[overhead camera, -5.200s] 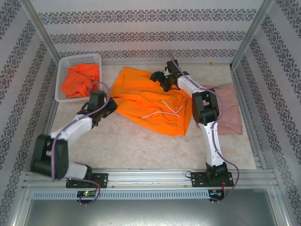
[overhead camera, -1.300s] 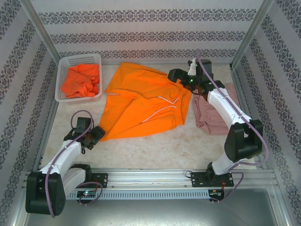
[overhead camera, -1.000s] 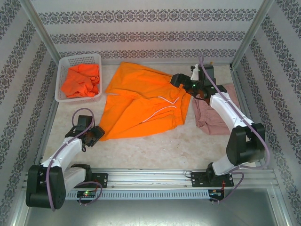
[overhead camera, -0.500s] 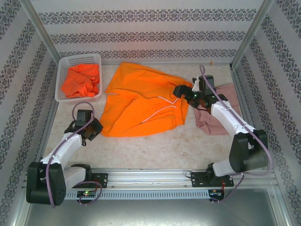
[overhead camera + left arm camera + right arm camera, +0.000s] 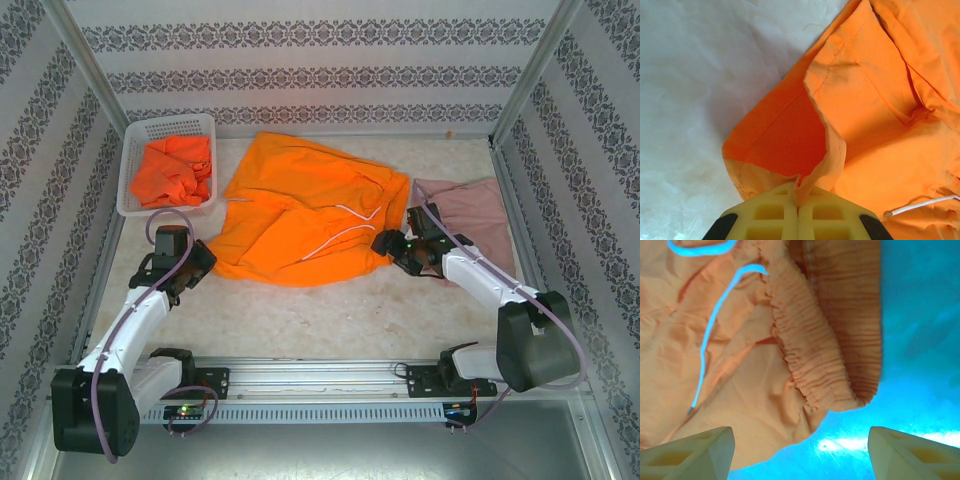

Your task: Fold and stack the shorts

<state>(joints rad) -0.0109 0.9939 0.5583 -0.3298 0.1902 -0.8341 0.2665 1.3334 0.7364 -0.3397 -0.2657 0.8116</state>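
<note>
A bright orange pair of shorts [image 5: 300, 225] lies spread out in the middle of the table. My left gripper [image 5: 197, 263] is at its near left corner, shut on a pinch of the leg hem. In the left wrist view the orange cloth [image 5: 865, 125] runs up from the closed left gripper [image 5: 799, 210]. My right gripper [image 5: 391, 248] is open at the near right corner of the shorts. In the right wrist view the gathered waistband [image 5: 825, 355] and white drawstring [image 5: 715, 315] lie just ahead of the open right gripper [image 5: 800, 455]. A dusty pink pair of shorts [image 5: 470, 210] lies flat to the right, partly under my right arm.
A white perforated basket [image 5: 127, 160] stands at the far left with more crumpled orange shorts [image 5: 172, 170] inside. Metal frame posts and patterned walls close in the table. Bare tabletop [image 5: 320, 310] stretches along the near edge.
My left gripper shut on the leg hem and drew it away from the near edge. My right gripper came from the far right of the shorts to their near right corner, its jaws narrowing.
</note>
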